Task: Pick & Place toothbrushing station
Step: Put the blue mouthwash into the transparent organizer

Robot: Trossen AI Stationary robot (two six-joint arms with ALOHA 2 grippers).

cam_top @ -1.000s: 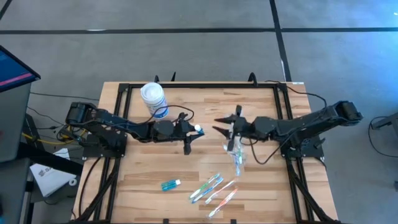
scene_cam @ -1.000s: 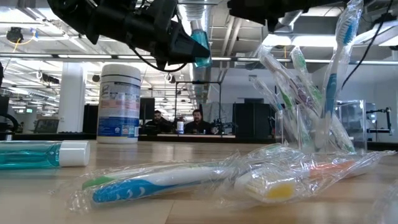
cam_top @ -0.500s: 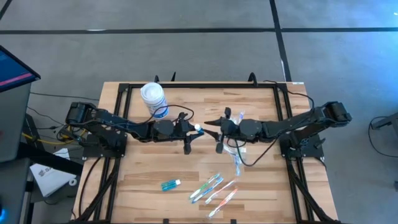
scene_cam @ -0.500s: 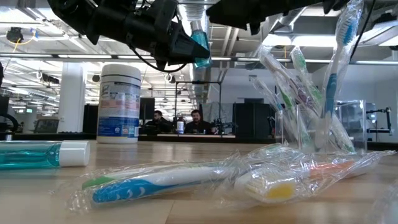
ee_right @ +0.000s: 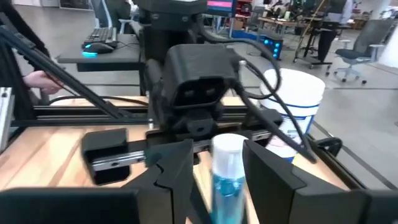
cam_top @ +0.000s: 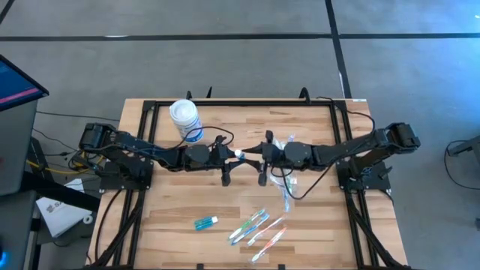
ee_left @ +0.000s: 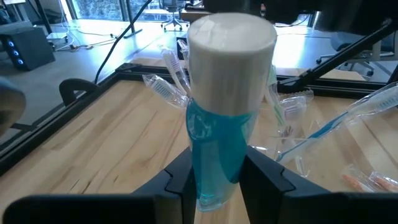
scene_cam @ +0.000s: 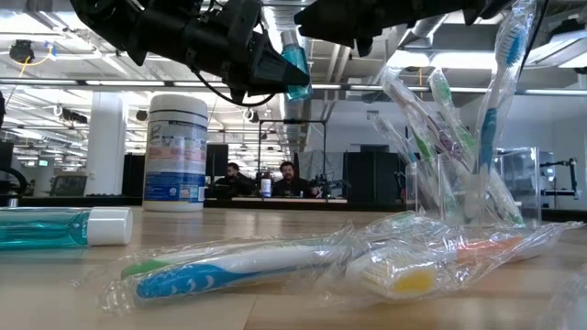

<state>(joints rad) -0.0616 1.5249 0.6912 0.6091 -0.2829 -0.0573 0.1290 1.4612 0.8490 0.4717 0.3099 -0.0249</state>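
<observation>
A small teal tube (ee_left: pixel 214 143) with a white cap (ee_left: pixel 231 43) hangs above the table's middle, and my left gripper (cam_top: pixel 235 156) is shut on it. My right gripper (ee_right: pixel 217 177) is open, level with the tube from the right. Its fingers stand on either side of the tube's upper part (ee_right: pixel 228 155); I cannot tell whether they touch it. A clear cup (scene_cam: pixel 454 188) stands on the table with several wrapped toothbrushes (scene_cam: pixel 495 101) leaning in it, partly under my right arm. More wrapped toothbrushes (cam_top: pixel 259 225) and a second teal tube (cam_top: pixel 205 222) lie near the front edge. My left gripper pinches the tube's teal lower body (ee_left: pixel 214 177) between its two fingers (ee_left: pixel 177 183). The fingers come about level from the table's left. The tube stands roughly upright in the hold, cap up, lifted clear of the table.
A white canister (cam_top: pixel 185 120) with a blue label stands at the far left of the wooden table (cam_top: pixel 172 195). A black frame (cam_top: pixel 142 150) runs round the tabletop. People sit in the room beyond the far edge.
My right gripper has moved toward the table's left, up to the tube held by my left gripper, and its fingers now flank the tube. The tube has stayed where it was.
</observation>
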